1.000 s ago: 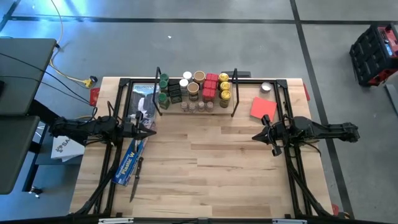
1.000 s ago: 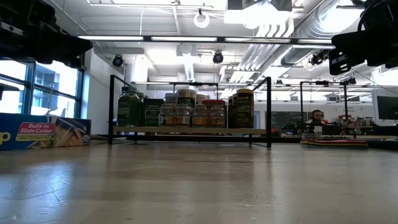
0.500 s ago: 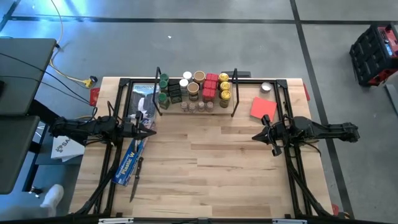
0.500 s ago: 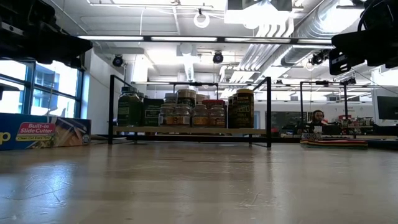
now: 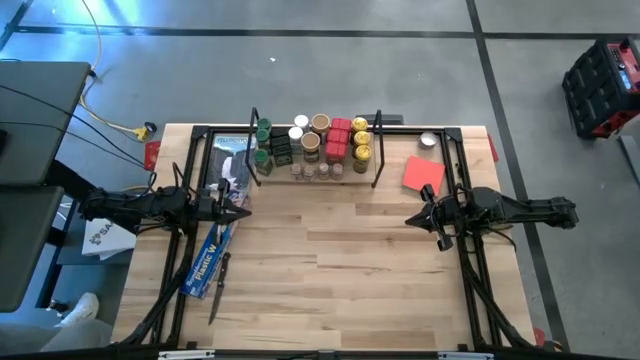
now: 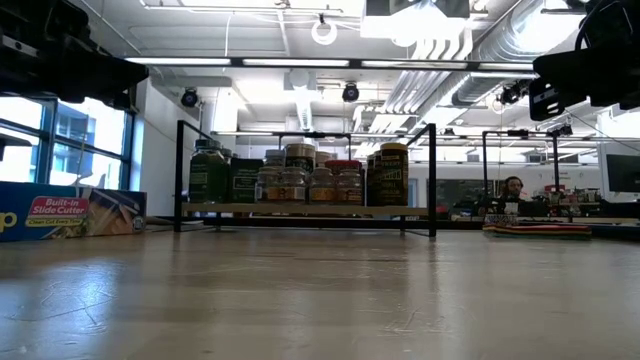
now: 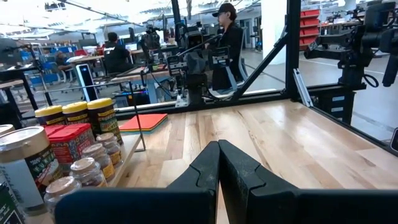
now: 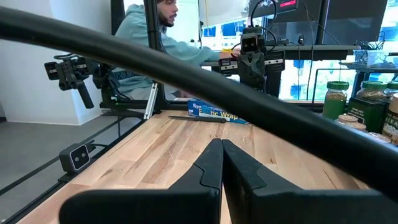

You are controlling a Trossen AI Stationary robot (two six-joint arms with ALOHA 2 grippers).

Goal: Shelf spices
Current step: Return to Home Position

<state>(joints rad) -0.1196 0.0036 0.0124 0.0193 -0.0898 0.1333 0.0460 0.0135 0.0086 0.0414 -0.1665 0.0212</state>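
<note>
Left claw point(image 5: 243, 212) and right claw point(image 5: 410, 219) hang empty, each pinched closed, at opposite sides of the desk point(image 5: 330, 270). Beyond and midway between them, the spices point(image 5: 320, 145) fill the shelf point(image 5: 377, 165) at the far edge, its length crosswise, neither arm clearly nearer.

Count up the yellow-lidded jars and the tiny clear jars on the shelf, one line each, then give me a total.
Yellow-lidded jars: 3
Tiny clear jars: 4
Total: 7
</note>
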